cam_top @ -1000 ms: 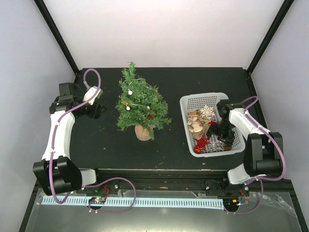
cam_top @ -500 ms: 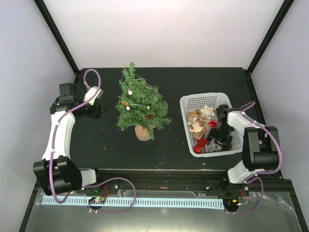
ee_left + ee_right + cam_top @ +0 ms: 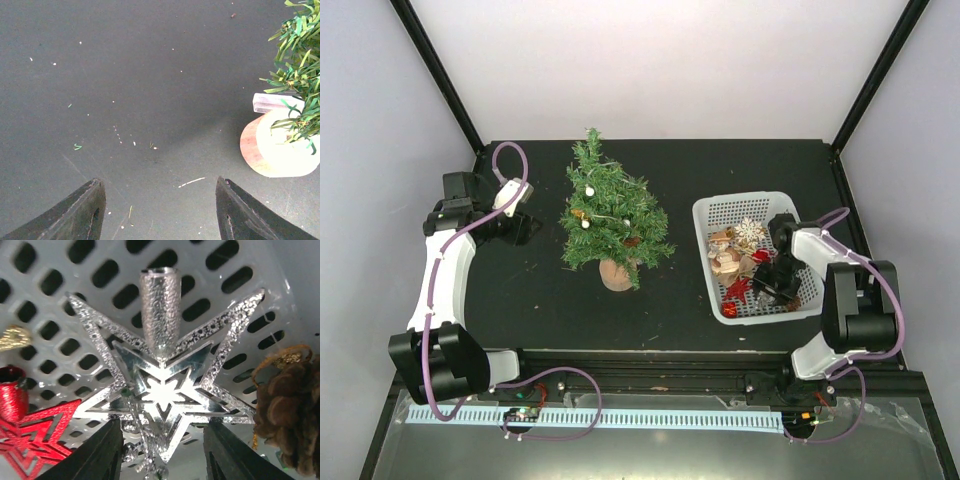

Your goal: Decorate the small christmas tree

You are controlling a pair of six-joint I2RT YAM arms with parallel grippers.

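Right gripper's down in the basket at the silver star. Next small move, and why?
Probably close the right gripper on the silver star. Its fingers already straddle the star's lower point, jaws apart, and the star lies loose on the basket mesh.

Matte black table top (image 3: pixel 670 165), flecked with pale crumbs (image 3: pixel 134 143) and a white sliver (image 3: pixel 191 182) in the left wrist view, boxed in by a plain white back wall (image 3: pixel 660 60) and pale lilac side walls (image 3: pixel 365 150). Two black struts (image 3: pixel 435 70) slanting up along the rear corners, meeting the table's far edge. Soft, even light with only faint shadows; along the near edge a black rail (image 3: pixel 650 372) and, nearer yet, a white slotted strip (image 3: pixel 620 417) over a greyish glossy surface (image 3: pixel 650 455)
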